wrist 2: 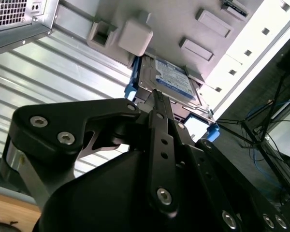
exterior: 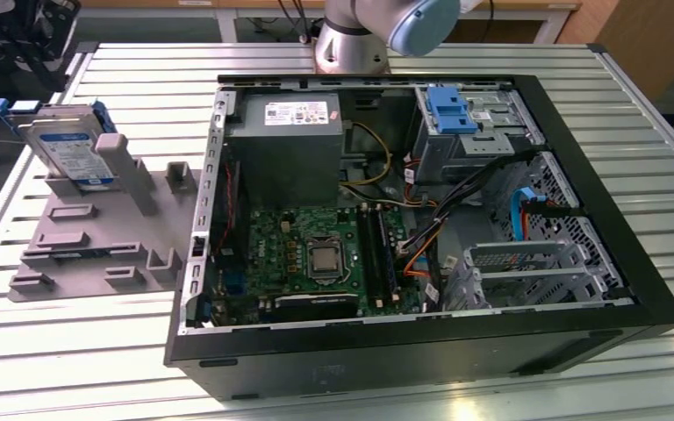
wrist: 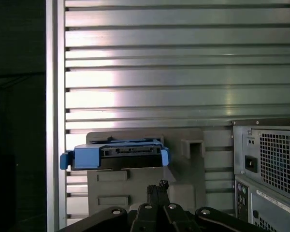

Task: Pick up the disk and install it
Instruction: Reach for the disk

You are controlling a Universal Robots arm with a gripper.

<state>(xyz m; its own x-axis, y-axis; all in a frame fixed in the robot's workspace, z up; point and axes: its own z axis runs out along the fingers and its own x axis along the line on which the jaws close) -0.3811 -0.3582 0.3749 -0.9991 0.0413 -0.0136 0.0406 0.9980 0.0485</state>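
In both wrist views the one gripper comes first. Its two black fingers are pressed together into a narrow tip and clamp nothing. Just beyond the tip is the single disk, apart from the fingers. It stands on edge in its blue carrier, propped in one grey moulded fixture.

In the second wrist view the gripper's linkage covers the disk's near end, so part of the white-and-blue label shows and the rest is cut off. The fixture's posts hide the disk's lower edge. Under both lies the slatted aluminium table.

In the exterior view the fixture is at the exterior view's left, just beside one open computer case. Nearest inside the case is the green motherboard. Past it are one grey power supply and one blue bracket without a drive in the upper bay. Black, orange and blue cables cross in front of the bays. Farthest back, the arm's base is cut off by the frame.
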